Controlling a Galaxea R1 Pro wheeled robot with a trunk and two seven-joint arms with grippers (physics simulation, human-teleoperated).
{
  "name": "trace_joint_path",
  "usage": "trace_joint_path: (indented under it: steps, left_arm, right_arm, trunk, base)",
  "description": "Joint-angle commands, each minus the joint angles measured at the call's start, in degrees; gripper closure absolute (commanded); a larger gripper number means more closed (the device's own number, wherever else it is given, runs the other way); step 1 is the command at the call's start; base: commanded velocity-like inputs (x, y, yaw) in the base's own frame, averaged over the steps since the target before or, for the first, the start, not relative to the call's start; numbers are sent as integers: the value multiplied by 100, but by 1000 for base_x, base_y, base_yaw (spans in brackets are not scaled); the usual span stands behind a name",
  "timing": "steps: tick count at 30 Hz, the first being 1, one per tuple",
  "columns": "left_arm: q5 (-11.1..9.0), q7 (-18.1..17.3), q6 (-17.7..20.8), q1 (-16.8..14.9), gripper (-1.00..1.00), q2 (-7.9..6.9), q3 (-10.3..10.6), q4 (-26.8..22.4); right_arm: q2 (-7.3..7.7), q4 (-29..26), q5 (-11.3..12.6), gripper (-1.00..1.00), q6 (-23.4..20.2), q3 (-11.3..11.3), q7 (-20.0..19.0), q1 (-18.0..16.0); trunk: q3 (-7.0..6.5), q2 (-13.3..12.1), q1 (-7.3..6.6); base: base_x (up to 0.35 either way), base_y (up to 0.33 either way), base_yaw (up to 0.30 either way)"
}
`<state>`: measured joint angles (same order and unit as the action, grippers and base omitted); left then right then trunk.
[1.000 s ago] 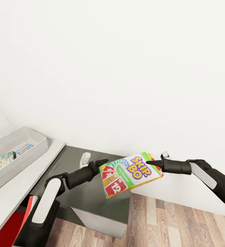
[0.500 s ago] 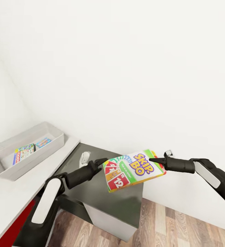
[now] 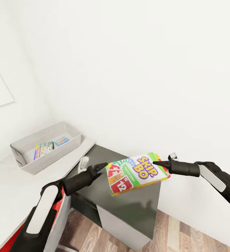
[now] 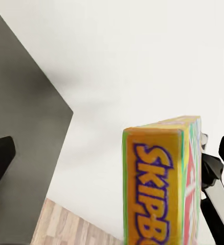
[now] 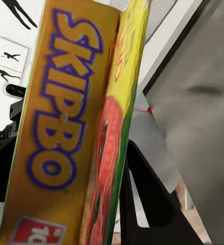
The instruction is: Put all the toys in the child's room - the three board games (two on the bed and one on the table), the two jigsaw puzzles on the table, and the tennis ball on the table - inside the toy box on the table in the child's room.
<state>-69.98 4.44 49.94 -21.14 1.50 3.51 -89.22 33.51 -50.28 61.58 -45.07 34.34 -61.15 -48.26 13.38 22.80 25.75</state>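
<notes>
While both arms reach forward, right hand (image 3: 161, 163) clamps SKIP-BO box (image 3: 137, 173); left hand (image 3: 100, 167) spread apart

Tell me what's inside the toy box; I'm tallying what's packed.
Inside the toy box lie two flat boxes: a Monopoly game and a smaller blue box. Its near wall hides part of the floor.

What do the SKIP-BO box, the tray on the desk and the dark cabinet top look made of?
SKIP-BO box: likely printed card, matte, with sharp folded edges and artwork on every face.
Toy box: probably moulded plastic; uniform light grey, thin flared walls.
Cabinet top: smooth dark grey panel, faint sheen; laminate or painted board, can't tell.
</notes>
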Motion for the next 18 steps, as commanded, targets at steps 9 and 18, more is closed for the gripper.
trace_joint_path:
  steps: [9,18]
  left_arm:
    - [-52,-308,11,196,-100,-309,-133,-132]
    - [-46,-388,6,329,-100,-377,-312,-151]
  right_arm:
    - [3,0,55,100,-37,20,6,-8]
    - [13,1,55,100,-43,20,0,-8]
  trunk:
    - [-19,12,4]
    - [-48,12,4]
  base:
    - [0,0,272]
    - [0,0,274]
